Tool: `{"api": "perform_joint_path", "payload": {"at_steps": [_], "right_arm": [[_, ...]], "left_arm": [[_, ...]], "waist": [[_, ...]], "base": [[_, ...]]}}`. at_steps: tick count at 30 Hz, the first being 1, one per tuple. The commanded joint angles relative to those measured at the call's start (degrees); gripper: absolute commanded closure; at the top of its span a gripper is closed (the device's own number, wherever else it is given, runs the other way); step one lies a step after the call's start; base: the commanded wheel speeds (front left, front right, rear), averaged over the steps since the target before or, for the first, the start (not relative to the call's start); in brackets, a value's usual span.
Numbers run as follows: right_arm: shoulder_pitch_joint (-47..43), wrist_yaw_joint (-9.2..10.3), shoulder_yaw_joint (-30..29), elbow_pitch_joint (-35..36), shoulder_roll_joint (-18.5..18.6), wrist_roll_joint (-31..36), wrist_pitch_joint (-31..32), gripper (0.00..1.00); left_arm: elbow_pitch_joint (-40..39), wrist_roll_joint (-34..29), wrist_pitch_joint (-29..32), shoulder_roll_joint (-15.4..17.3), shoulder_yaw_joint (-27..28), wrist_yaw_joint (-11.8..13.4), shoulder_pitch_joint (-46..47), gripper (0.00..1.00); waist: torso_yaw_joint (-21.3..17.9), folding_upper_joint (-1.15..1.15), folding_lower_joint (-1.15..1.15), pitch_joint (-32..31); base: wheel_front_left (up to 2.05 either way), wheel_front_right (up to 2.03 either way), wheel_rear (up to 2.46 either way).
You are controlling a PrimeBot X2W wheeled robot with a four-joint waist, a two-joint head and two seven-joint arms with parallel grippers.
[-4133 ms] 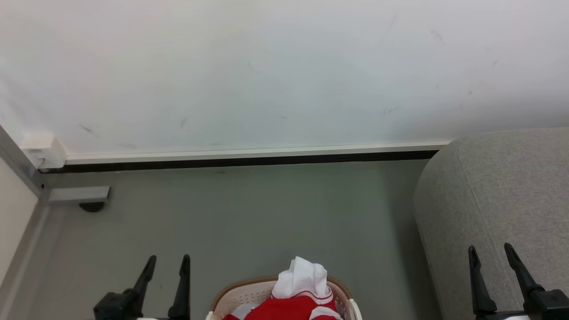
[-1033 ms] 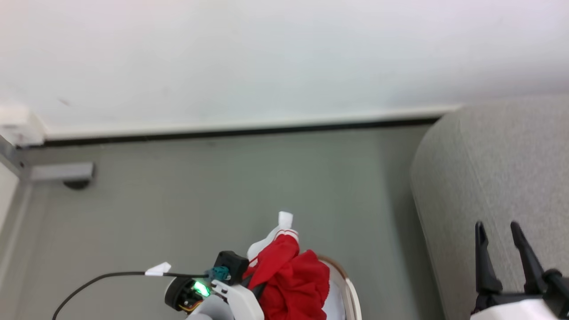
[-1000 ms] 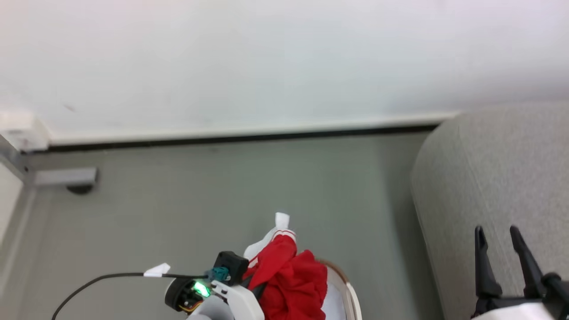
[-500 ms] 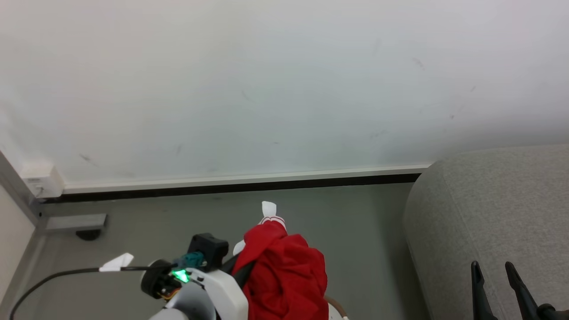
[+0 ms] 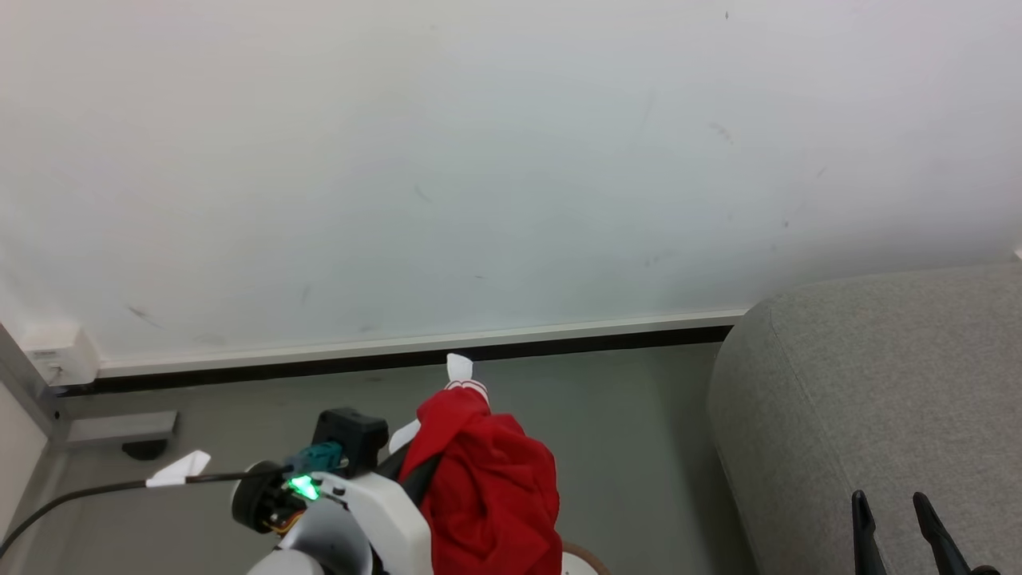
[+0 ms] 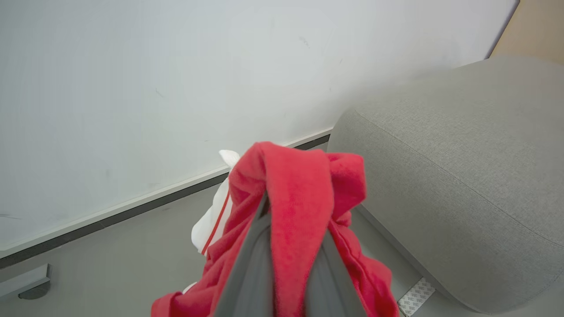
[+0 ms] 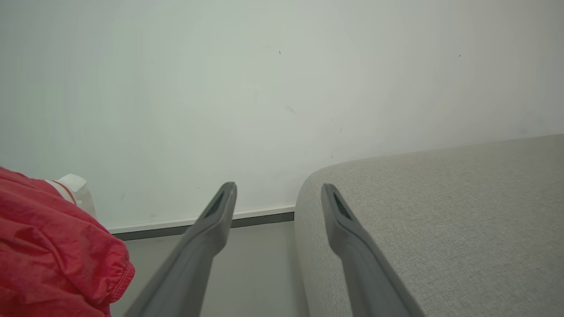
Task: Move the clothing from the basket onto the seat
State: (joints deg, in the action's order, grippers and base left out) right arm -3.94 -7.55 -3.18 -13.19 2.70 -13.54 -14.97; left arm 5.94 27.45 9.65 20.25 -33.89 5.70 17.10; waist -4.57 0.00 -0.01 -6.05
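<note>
The clothing [image 5: 487, 487], a bright red jersey with white striped trim, hangs bunched from my left gripper [image 6: 291, 220], which is shut on a fold of it; the fabric drapes over both fingers [image 6: 251, 273]. It hangs in the air above the basket [image 5: 579, 553], of which just a sliver of brown rim peeks out at the bottom edge. The seat [image 5: 862, 415], a light grey sofa, stands to the right of the jersey. My right gripper [image 7: 278, 189] is open and empty, low over the seat's [image 7: 440, 211] front left edge, with the clothing [image 7: 53, 246] to its left.
A white wall and dark baseboard [image 5: 399, 359] run behind the grey floor. A white box [image 5: 56, 359] and a grey bracket [image 5: 120, 427] sit in the left corner. A black cable with a white tag [image 5: 180, 467] trails from my left wrist.
My left arm has lifted the jersey higher, clear of the basket. The head view has tilted up, so the basket and right gripper sit lower in it. The right gripper stays open.
</note>
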Motion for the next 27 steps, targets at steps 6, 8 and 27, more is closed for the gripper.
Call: {"api": "perform_joint_path", "payload": {"at_steps": [6, 8, 27], "right_arm": [[-0.12, 0.12, 0.18, 0.08, 0.18, 0.19, -0.16, 0.00], [0.06, 0.12, 0.34, 0.05, 0.18, 0.30, -0.16, 0.00], [11.98, 0.12, 31.02, -2.80, 10.70, -1.81, 1.09, 0.00]], "left_arm": [[-0.10, 0.84, 0.06, -0.23, 0.55, 0.22, 1.67, 1.00], [0.11, 0.86, 0.05, -0.30, 0.58, 0.19, 2.10, 1.00], [0.83, 0.03, 0.35, -2.52, -1.92, -1.20, 6.65, 1.00]], "waist": [[0.18, 0.00, 0.01, 0.27], [0.18, 0.00, 0.01, 0.39], [0.21, 0.00, 0.01, 1.17]], "base": [[0.00, 0.00, 0.00], [0.00, 0.00, 0.00], [0.00, 0.00, 0.00]]}}
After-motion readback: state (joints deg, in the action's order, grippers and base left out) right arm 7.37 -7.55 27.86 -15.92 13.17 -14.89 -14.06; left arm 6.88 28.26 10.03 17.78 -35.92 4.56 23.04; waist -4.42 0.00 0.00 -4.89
